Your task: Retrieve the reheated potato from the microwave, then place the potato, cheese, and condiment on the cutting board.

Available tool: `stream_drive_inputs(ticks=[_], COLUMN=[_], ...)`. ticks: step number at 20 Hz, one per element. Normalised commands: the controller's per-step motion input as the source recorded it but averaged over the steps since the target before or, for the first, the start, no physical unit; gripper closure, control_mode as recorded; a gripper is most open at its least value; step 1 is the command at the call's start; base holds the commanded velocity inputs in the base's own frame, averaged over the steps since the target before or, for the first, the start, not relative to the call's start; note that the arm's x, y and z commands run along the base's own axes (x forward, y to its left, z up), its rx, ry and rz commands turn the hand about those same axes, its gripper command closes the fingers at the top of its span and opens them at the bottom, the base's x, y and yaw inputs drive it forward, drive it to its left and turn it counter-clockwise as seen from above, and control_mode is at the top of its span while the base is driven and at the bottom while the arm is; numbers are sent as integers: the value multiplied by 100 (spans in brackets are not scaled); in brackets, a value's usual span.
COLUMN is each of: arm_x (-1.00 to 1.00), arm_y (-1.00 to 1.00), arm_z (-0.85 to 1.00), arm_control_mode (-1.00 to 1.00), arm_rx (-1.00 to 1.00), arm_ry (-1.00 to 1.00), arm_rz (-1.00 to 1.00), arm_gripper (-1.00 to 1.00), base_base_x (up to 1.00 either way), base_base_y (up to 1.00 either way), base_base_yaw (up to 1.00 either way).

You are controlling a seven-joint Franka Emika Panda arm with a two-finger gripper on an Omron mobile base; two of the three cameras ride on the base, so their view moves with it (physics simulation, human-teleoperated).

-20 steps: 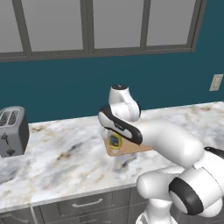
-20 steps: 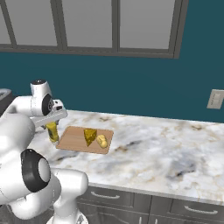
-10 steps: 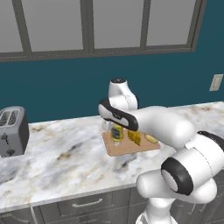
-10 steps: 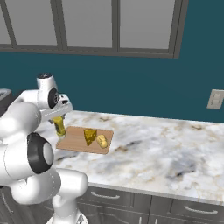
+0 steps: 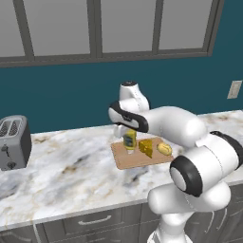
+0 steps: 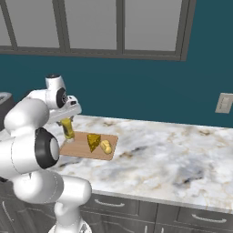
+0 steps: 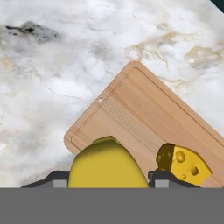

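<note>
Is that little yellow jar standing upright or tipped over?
Upright: the condiment stands vertically over the cutting board, gripper closed around it.

The cutting board (image 7: 148, 118) was light-brown wood with fine grain lines. The condiment (image 5: 129, 139) was yellow with a dark blue label band, the cheese (image 7: 183, 165) orange-yellow, the potato (image 5: 164, 149) pale yellow. The counter (image 6: 182, 159) was white marble veined grey and tan.

Cheese (image 5: 146, 147) and potato (image 5: 164, 149) crowd cutting board (image 5: 135, 159) right half; near-left board bare, open approach.
</note>
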Motion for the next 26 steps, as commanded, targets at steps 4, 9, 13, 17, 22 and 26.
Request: stream_drive_inputs(ticks=[4, 9, 13, 17, 22, 26], arm_x=[9, 2, 1, 2, 0, 0], arm_y=[-13, -3, 0, -1, -6, -6], arm_z=[-17, -26, -21, -20, -19, -13], arm_control_mode=[-100, -100, -100, -100, -100, -100], arm_rx=[0, 0, 0, 0, 0, 0], arm_ry=[4, 2, 0, 0, 0, 0], arm_rz=[0, 0, 0, 0, 2, 2], arm_gripper=[100, 100, 100, 100, 100, 100], base_base_x=[0, 0, 0, 0, 0, 0], base_base_y=[0, 0, 0, 0, 0, 0], base_base_yaw=[0, 0, 0, 0, 0, 0])
